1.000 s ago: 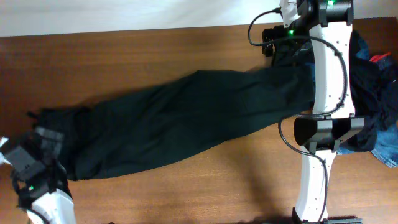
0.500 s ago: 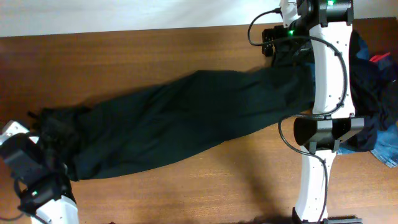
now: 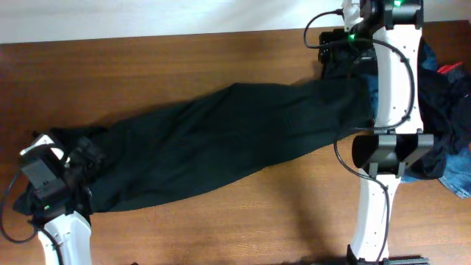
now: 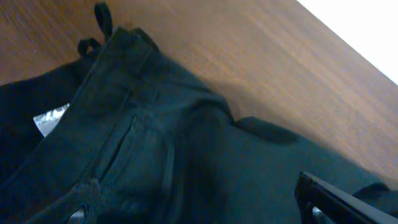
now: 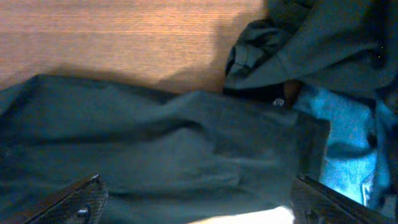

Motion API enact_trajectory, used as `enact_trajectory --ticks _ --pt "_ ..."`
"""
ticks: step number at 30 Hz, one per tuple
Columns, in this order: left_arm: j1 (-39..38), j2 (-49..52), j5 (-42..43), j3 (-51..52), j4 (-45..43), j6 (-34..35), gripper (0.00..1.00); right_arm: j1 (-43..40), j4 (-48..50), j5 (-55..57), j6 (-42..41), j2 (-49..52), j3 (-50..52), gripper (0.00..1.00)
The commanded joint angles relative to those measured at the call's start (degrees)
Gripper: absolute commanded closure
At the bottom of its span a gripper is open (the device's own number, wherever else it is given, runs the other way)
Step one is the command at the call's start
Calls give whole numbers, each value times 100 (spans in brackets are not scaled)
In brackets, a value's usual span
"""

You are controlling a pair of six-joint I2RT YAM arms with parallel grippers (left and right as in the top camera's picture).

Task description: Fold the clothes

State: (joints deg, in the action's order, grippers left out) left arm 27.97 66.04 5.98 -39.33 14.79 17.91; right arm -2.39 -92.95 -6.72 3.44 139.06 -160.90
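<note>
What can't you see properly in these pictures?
1. Left pincer: open, but not clearly seen. Left wrist view's edge cuts it to two fingertips; overhead it's black on black trousers.
2. Pile: overhead, right arm and picture edge hide part, so pieces can't be counted.
3. White tag: left wrist view, too blurred to read.

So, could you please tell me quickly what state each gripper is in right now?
Left gripper: open, mostly out of frame, at the waistband of the black trousers.
Right gripper: open, above the black trousers, holding nothing.
</note>
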Motion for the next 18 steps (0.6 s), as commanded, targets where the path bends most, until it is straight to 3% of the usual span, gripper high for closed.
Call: enact_trajectory --ticks 1,18 --pt "-22 50 4 -48 28 -111 1 153 160 -81 247 334 105 1" --pt "-22 50 68 -46 157 -109 1 1528 1722 -640 2205 988 363 1"
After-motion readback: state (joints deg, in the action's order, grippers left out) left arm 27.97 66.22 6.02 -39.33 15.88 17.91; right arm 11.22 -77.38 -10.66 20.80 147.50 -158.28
